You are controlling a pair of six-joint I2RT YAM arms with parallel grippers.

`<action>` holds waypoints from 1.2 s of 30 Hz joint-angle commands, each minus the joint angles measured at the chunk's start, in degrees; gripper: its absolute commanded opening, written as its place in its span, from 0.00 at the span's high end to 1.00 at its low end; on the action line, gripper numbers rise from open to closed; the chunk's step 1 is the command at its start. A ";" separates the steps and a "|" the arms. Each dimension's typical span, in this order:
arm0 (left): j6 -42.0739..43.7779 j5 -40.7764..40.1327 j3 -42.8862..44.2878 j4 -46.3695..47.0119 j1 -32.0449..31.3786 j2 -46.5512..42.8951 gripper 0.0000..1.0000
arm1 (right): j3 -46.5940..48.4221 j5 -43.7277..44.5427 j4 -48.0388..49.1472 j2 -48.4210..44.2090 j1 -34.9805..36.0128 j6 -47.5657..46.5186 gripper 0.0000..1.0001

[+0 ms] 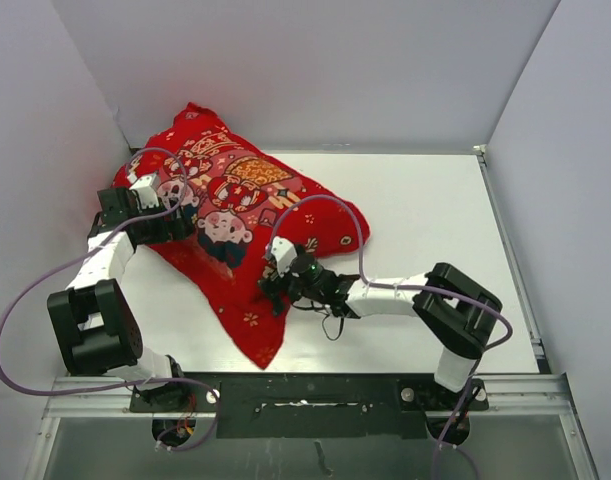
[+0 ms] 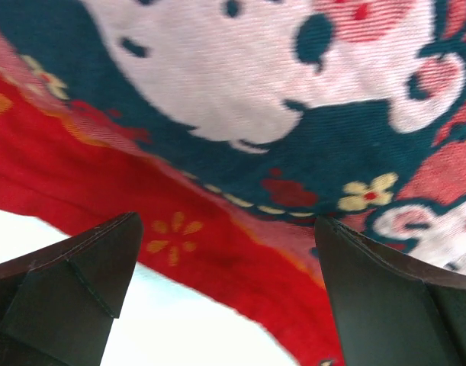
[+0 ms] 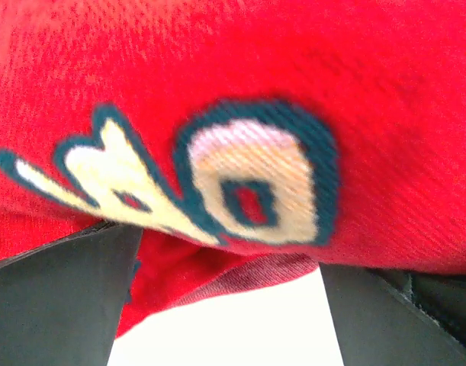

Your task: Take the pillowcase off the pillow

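The red pillowcase (image 1: 247,190) with its cartoon children lies spread from the back left corner toward the front middle, one corner trailing to the front. No white pillow shows in any view. My left gripper (image 1: 181,222) is open at the cover's left edge; in the left wrist view its fingers (image 2: 76,286) stand wide apart, the gripper (image 2: 229,263) facing the printed fabric (image 2: 240,91) well above the table. My right gripper (image 1: 271,288) is open at the cover's front right edge; in the right wrist view (image 3: 229,305) the fabric (image 3: 309,84) and its duller hem (image 3: 248,271) hang just above the open jaws.
The white table (image 1: 435,220) is walled at the back and both sides; the cover's far corner touches the back left wall. The right arm's purple cable (image 1: 335,203) arches over the cover's right edge. The metal base rail (image 1: 315,395) runs along the front.
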 commanded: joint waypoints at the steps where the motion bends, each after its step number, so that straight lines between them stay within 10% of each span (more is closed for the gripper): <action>1: 2.46 2.12 3.57 -2.94 0.23 -0.22 0.02 | 5.41 -1.63 -4.28 -6.59 0.84 5.95 0.01; 12: 15.22 8.51 -2.05 -2.28 -10.03 -1.10 0.18 | 8.17 10.80 -23.71 -19.96 -5.80 9.75 0.02; 21: 18.25 14.13 3.84 -7.81 -26.37 4.07 0.78 | 0.69 25.86 -25.24 -23.37 13.76 10.05 0.02; 25: 17.95 21.48 6.75 -11.45 -28.99 3.78 0.89 | -4.11 33.98 -27.61 -24.97 19.11 17.75 0.02; 28: 18.25 25.86 8.58 -15.74 -27.01 0.61 0.79 | -6.78 37.09 -31.91 -27.36 19.63 22.65 0.02; 33: 27.59 30.05 14.05 -29.70 -14.05 -6.99 0.13 | -9.35 35.48 -38.76 -34.23 15.17 25.08 0.02; 36: 40.56 29.75 16.39 -38.70 -3.84 -10.11 0.02 | -11.14 29.23 -38.99 -36.61 8.27 24.80 0.02</action>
